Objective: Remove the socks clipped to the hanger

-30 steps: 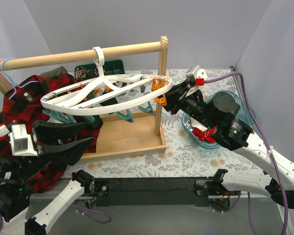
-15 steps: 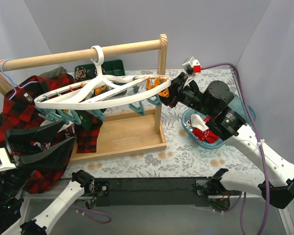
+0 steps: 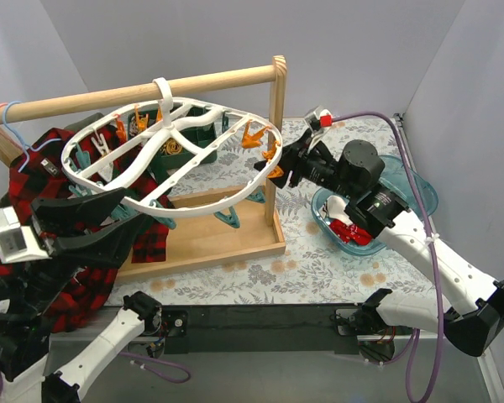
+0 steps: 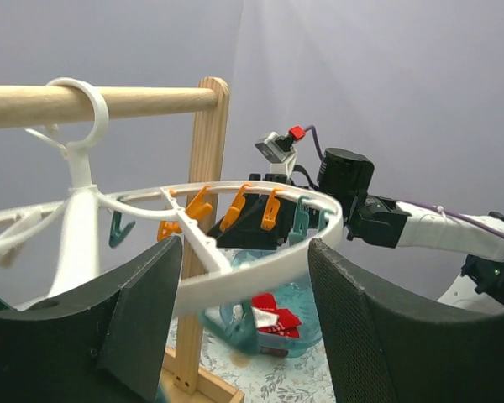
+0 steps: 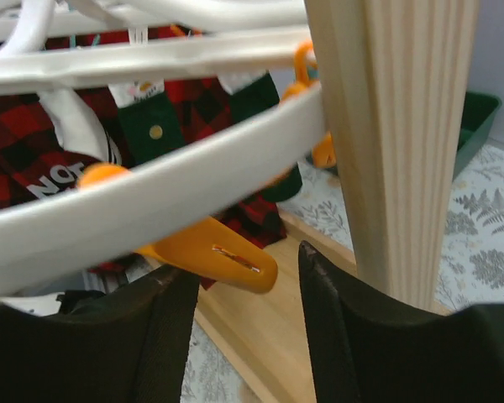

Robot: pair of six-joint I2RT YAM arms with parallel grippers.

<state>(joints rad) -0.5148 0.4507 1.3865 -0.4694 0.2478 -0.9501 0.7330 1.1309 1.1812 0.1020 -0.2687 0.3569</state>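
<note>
The white oval hanger hangs tilted by its hook from the wooden rail. Its near rim crosses the gap of my open left gripper, between the two fingers without visible contact. My right gripper is open at the hanger's right end, and an orange clip pokes between its fingers, untouched. In the right wrist view a dark green sock with a gold dot hangs clipped under the frame. Red socks lie in the teal basket.
The wooden stand's upright post is right beside my right gripper. A red-and-black plaid shirt hangs on the left behind my left gripper. A green bin sits at the back. Orange and teal clips dangle round the frame.
My right gripper has opened off the orange clip. The hanger has swung and tipped, its far side higher now. My left gripper has risen to the near rim.
</note>
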